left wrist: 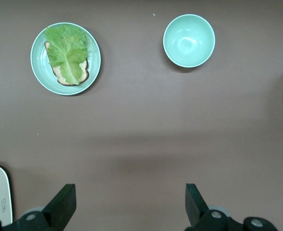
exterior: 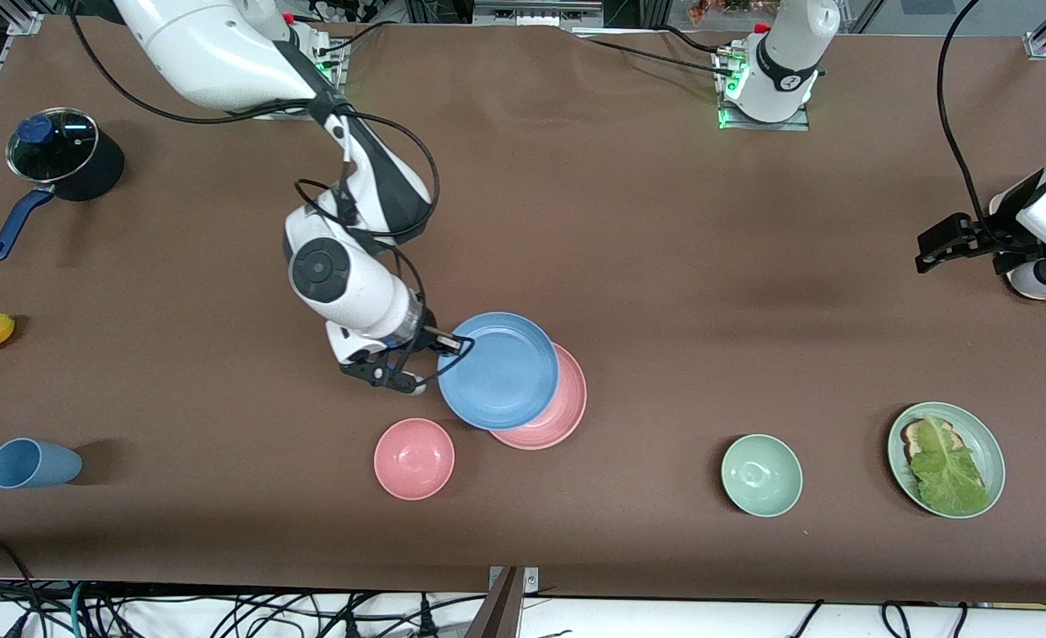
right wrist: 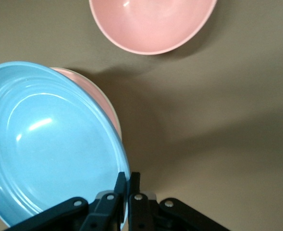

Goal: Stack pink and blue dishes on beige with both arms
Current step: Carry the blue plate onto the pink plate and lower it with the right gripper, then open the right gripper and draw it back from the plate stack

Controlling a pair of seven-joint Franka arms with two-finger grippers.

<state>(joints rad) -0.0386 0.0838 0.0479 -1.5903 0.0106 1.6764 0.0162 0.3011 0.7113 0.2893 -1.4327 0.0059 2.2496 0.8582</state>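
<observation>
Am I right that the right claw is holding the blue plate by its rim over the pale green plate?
Not quite. The right claw does grip the blue plate by its rim, but it holds it over the pink plate, as the front view shows. The pale green plate lies toward the left arm's end of the table.

Blue plate (exterior: 498, 370) smooth, satin plastic-looking; pink plate (exterior: 558, 416) alike; table (exterior: 665, 266) matt brown.

Right gripper (exterior: 439, 347) fingers pinched closed; left gripper (exterior: 931, 251) waits, fingers apart
</observation>
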